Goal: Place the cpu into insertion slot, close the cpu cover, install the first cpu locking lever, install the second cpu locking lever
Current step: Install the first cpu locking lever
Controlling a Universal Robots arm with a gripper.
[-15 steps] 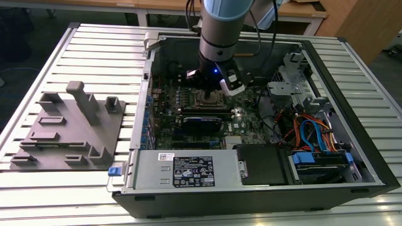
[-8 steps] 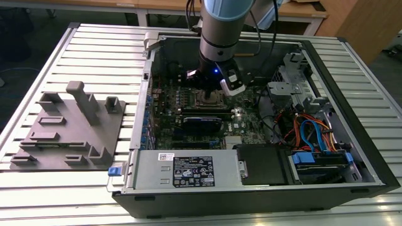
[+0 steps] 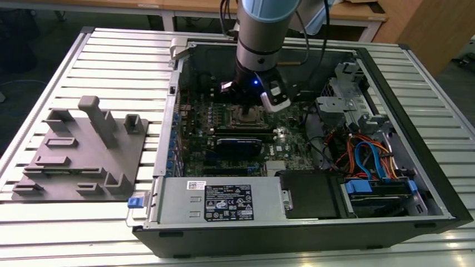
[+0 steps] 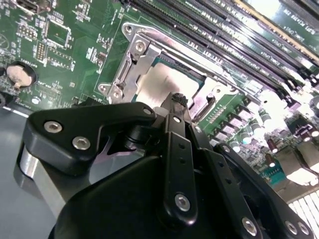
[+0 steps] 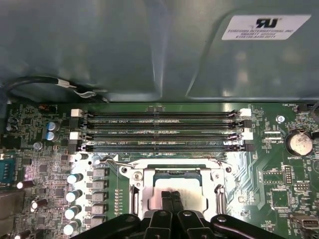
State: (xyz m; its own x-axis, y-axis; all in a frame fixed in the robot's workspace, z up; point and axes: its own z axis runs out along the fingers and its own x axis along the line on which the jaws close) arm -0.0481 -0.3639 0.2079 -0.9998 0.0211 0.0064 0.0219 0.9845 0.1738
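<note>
This looks like a robotics lab: an opened desktop computer case [image 3: 297, 240] lies on a ribbed aluminium worktable [image 3: 111, 50], a grey slotted fixture block [image 3: 82, 161] beside it, wooden desks [image 3: 356, 14] beyond the far edge, a robot arm [image 3: 263, 33] reaching in.

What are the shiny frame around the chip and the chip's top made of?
The cpu cover looks like bare metal, maybe steel: thin, silvery, with bright glints. The cpu has a metal-looking top too: duller, matte grey. Which metal is unclear.
</note>
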